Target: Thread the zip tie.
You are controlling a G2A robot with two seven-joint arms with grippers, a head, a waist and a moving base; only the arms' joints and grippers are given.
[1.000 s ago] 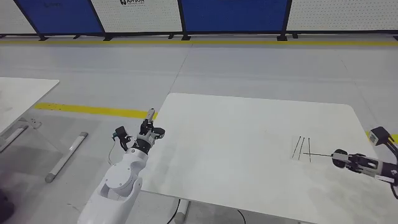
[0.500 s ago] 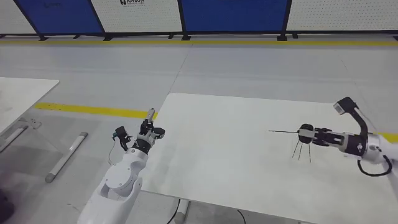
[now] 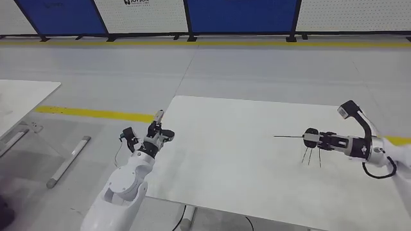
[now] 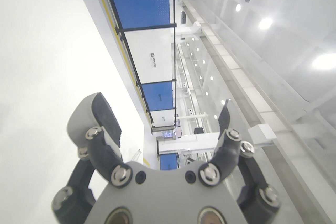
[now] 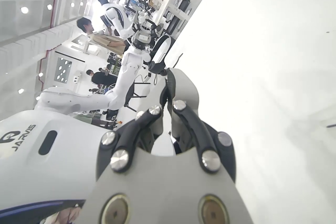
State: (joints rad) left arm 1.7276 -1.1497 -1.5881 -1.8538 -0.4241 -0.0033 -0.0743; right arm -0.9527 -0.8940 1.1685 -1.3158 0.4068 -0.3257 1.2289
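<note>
A thin black zip tie (image 3: 289,136) sticks out level towards the table's middle, with my right gripper (image 3: 312,138) shut on one end of it, above the right part of the white table (image 3: 237,160). In the right wrist view the right gripper (image 5: 168,78) has its fingers pressed together. Other black zip ties (image 3: 310,156) lie on the table just below that gripper. My left gripper (image 3: 157,128) is at the table's left edge, pointing up and away, open with nothing in it. In the left wrist view the left gripper (image 4: 165,117) has its pads wide apart.
The table's left edge runs beside the left arm. A second white table (image 3: 19,99) stands off to the far left. Blue and white panels (image 3: 244,3) line the back of the room.
The right gripper lifted one zip tie off the table and carried it leftward and away from the near edge, above the other ties. The left gripper turned slightly in place.
</note>
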